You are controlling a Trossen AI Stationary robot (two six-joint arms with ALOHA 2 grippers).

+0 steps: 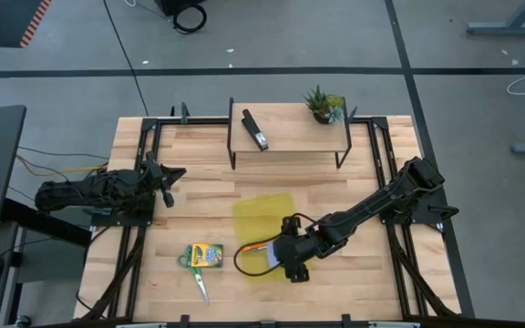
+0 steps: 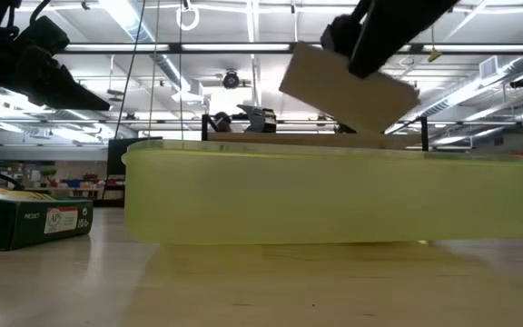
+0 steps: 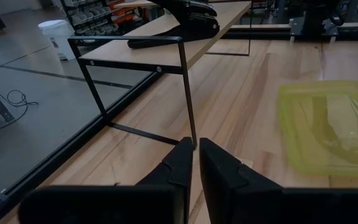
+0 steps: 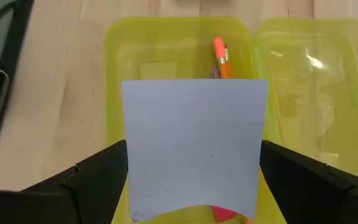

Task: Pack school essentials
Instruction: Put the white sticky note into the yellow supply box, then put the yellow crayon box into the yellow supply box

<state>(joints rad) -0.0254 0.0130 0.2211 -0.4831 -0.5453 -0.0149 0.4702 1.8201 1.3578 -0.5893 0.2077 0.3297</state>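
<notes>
The left gripper (image 1: 168, 181) waits at the table's left edge, fingers pressed together on nothing. Further right, the crayon box (image 1: 205, 255) lies with the scissors (image 1: 200, 282) just beside it, blades pointing toward the table's front edge. The right gripper (image 4: 194, 155) pinches the notepad (image 4: 194, 146) by its sides, tilted above the yellow case (image 4: 120, 56), where the orange pencils (image 4: 221, 59) lie along its length.

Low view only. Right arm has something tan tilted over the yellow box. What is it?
Observer: A pale blue square notepad, clamped in the right gripper's jaws above the yellow box.
Operator: Anything inside already?
Observer: Orange pencils and a small red piece.
Operator: What's not packed?
Observer: Scissors, lying next to the crayon box on the table.
</notes>
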